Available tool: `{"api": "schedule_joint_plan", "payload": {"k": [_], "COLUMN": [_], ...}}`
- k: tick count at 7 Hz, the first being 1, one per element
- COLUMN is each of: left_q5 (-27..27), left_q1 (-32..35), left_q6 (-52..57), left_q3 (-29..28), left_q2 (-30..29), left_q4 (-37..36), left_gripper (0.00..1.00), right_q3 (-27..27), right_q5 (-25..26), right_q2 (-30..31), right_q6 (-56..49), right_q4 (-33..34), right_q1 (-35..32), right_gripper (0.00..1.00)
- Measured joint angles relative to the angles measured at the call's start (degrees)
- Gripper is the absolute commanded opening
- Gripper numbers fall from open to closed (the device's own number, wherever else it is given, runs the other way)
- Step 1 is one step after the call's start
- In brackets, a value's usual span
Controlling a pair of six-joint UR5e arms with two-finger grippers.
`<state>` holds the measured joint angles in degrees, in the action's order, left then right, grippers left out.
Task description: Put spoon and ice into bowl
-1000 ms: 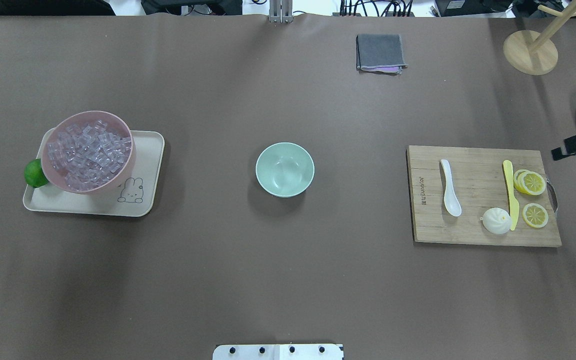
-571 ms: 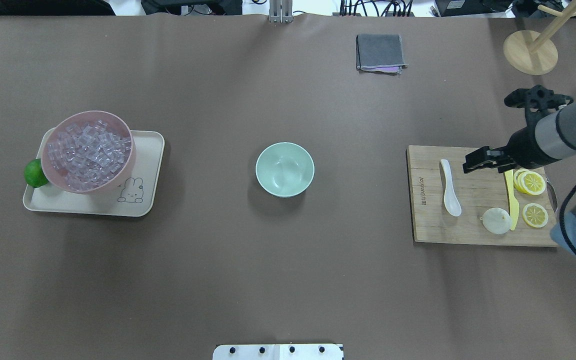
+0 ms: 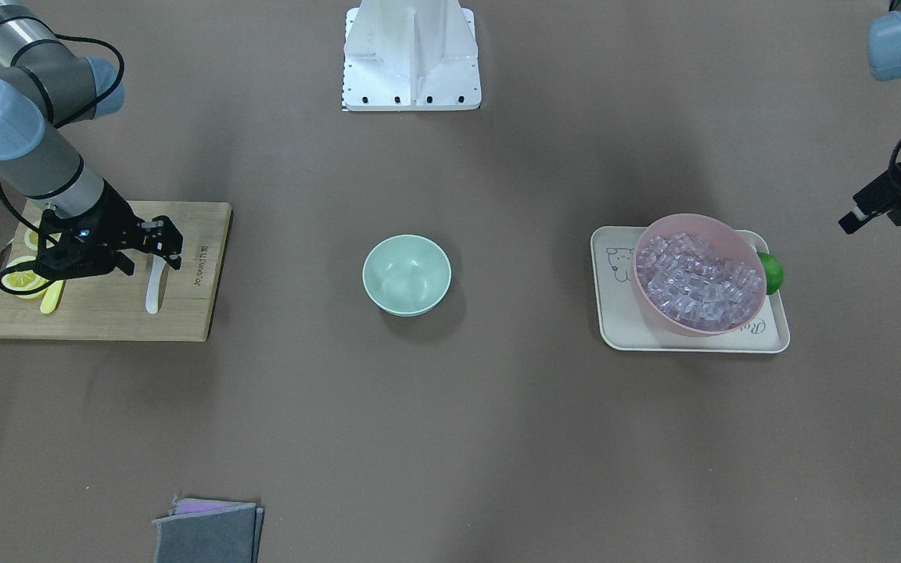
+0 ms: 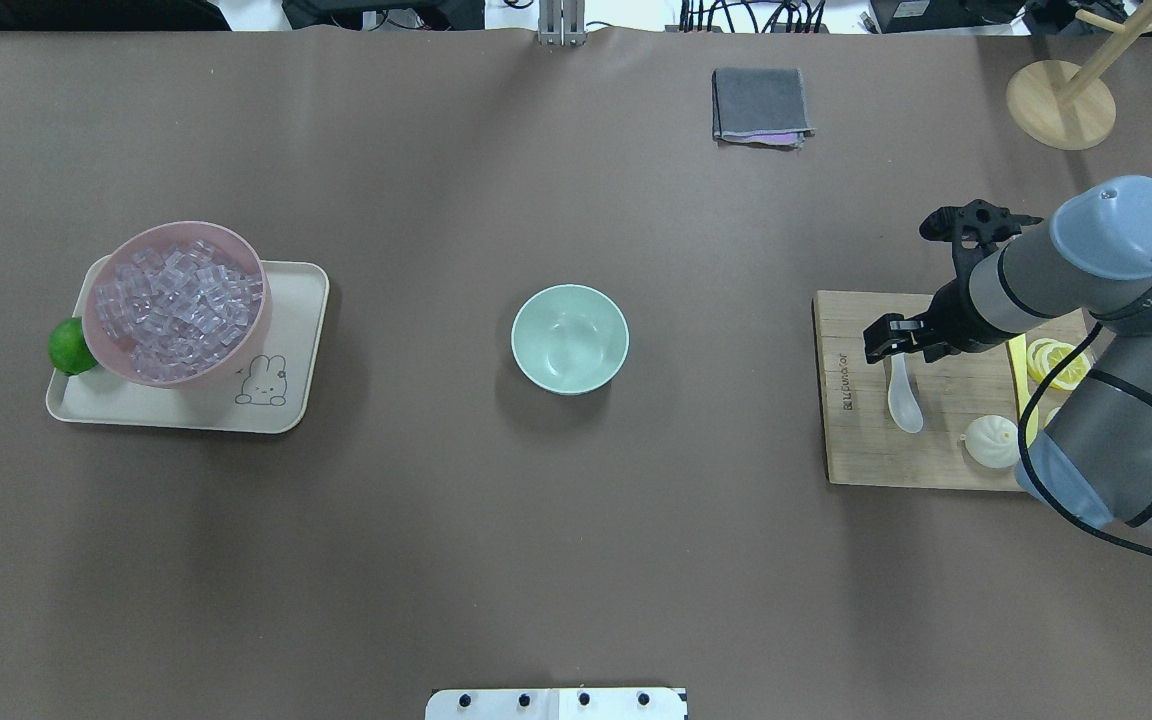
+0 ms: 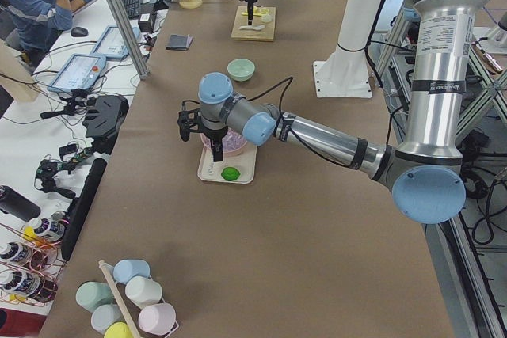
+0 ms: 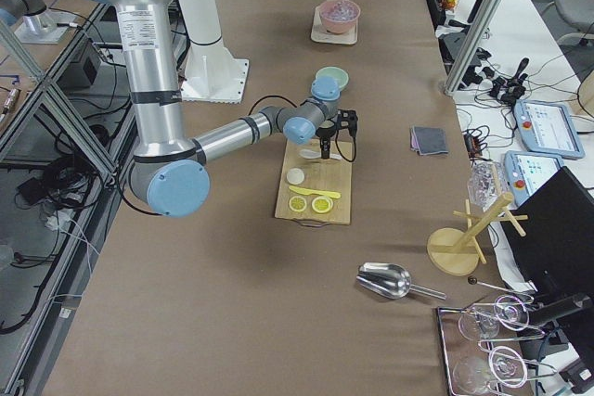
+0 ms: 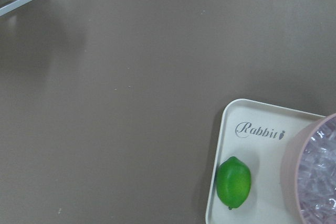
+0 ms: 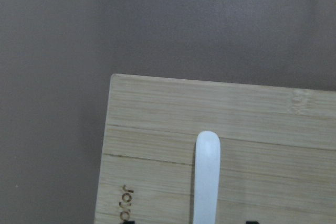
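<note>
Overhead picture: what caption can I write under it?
Right gripper poised over the spoon on the cutting board; green bowl sits empty.

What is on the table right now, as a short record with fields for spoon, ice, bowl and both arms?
spoon: lying on the cutting board, not gripped
ice: heaped in the pink bowl on the tray
bowl: green, empty, mid-table
right gripper: open, straddling the spoon handle from above
left gripper: off to the side of the tray, away from the ice; open
</note>
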<state>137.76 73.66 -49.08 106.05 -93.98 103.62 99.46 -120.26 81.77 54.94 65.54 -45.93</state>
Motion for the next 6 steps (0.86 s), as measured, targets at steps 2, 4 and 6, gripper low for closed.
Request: {"api": "schedule_joint_plan", "payload": {"k": [2,4,6], "left_q5": [0.0,0.0,-0.2], "left_q1": [-1.1,-2.1,-2.6], "left_q6": [-2.2,-3.5,-4.4], "left_q3": [0.0,-0.2,-0.3], "left_q2": [-1.1,-1.9,-2.4], "left_q4": [0.0,0.0,0.0], "left_gripper": [0.97,0.97,0.97], "right_q3": [-1.5,-2.4,-2.3], "right_q5": [0.8,1.5,1.3], "right_q2": [-0.3,-0.4,-0.4], "right_q6": [0.0,0.1,0.5], "right_q4": [0.0,-0.1,0.0], "right_q1": [0.3,0.6,0.7], "right_gripper": [0.48,0.0,0.0]}}
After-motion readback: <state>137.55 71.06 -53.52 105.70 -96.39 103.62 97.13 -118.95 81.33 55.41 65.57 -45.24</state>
